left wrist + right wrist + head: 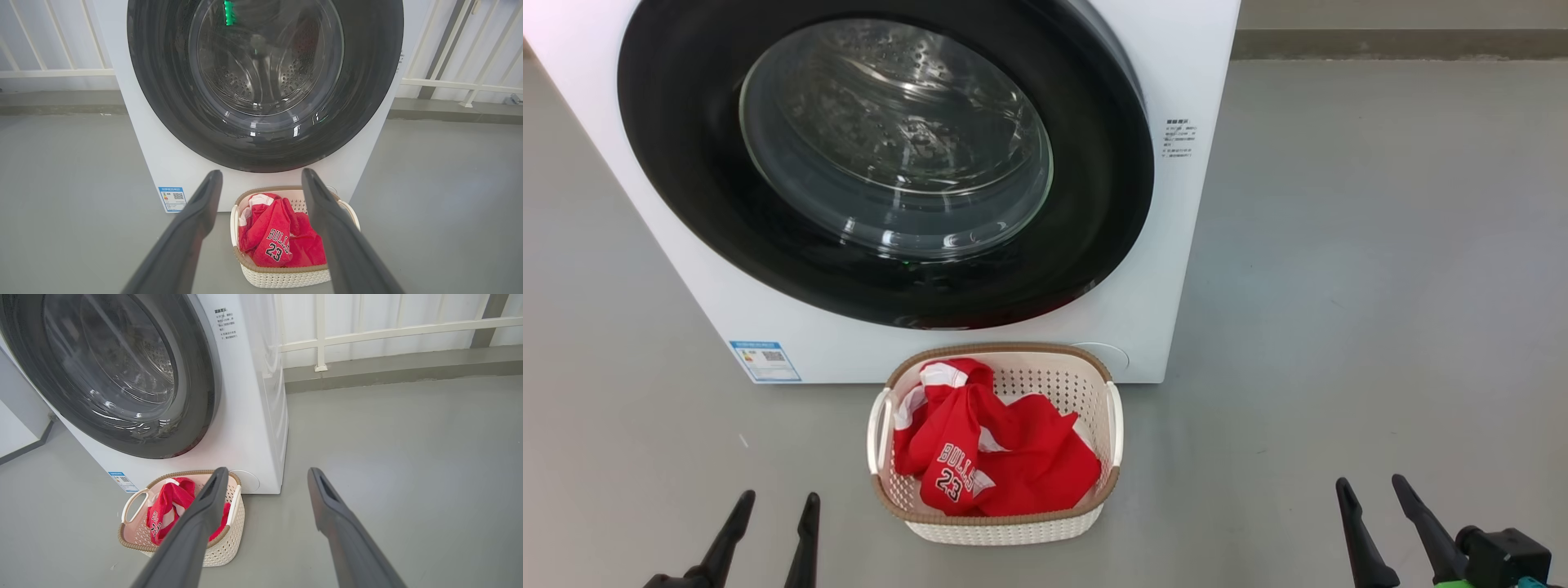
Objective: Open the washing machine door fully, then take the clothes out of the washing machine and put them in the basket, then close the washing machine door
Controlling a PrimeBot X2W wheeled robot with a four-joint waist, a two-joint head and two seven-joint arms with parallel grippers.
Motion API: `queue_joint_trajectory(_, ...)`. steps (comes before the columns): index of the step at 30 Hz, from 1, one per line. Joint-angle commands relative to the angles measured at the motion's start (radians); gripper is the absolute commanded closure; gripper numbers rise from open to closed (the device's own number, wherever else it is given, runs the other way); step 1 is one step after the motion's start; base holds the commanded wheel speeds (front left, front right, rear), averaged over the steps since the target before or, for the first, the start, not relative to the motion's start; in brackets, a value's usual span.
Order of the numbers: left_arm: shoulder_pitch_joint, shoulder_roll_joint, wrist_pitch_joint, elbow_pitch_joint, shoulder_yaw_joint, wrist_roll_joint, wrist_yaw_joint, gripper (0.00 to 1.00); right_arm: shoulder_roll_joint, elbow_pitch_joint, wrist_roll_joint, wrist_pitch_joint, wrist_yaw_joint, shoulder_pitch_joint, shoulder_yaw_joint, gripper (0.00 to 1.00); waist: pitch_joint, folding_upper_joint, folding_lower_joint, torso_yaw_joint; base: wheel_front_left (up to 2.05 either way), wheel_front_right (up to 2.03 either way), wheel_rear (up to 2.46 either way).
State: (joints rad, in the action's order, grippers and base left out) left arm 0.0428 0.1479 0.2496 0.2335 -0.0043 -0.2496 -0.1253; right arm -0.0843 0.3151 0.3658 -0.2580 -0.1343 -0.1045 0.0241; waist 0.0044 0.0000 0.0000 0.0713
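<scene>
The white washing machine (1192,73) (163,159) (249,396) stands ahead with its round black-rimmed door (686,147) (163,81) (196,400) flat against the front, shut. The cream basket (1086,527) (286,279) (229,543) sits on the floor just before it, holding the red clothes (1013,457) (269,237) (167,502), one printed "BULLS 23". My left gripper (778,500) (261,175) hangs open at the lower left, my right gripper (1372,486) (267,473) open at the lower right. Both are empty and apart from the basket.
Grey floor (1380,286) spreads around the machine. A white railing (388,332) and a low grey kerb (408,367) run behind. A blue label (765,361) is on the machine's lower left corner.
</scene>
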Motion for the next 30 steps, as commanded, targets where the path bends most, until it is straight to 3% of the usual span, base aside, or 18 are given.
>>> queue_joint_trajectory(1,-0.016,0.022,0.012,-0.028,0.035,-0.005,-0.005,0.00,-0.011,-0.027,-0.008,-0.004,0.004,-0.001,-0.015,0.00,-0.001,0.0000,0.0000,0.000,0.00,0.00,0.00)
queue_joint_trajectory(18,-0.007,0.017,0.012,-0.030,0.044,0.006,-0.005,0.00,-0.003,-0.031,-0.008,-0.004,0.004,-0.009,-0.007,0.00,-0.001,0.0000,0.0000,0.001,0.00,0.00,0.00)
queue_joint_trajectory(19,0.005,-0.001,0.000,-0.004,0.005,0.002,0.000,1.00,0.010,-0.006,-0.001,0.000,0.000,-0.019,0.010,1.00,-0.002,0.0000,0.0000,0.001,0.00,0.00,0.00)
queue_joint_trajectory(30,0.007,-0.032,-0.030,0.044,0.003,-0.084,0.001,1.00,0.029,0.039,0.078,0.027,0.000,-0.006,0.007,1.00,-0.004,0.0000,0.0020,-0.004,0.00,0.00,0.00)
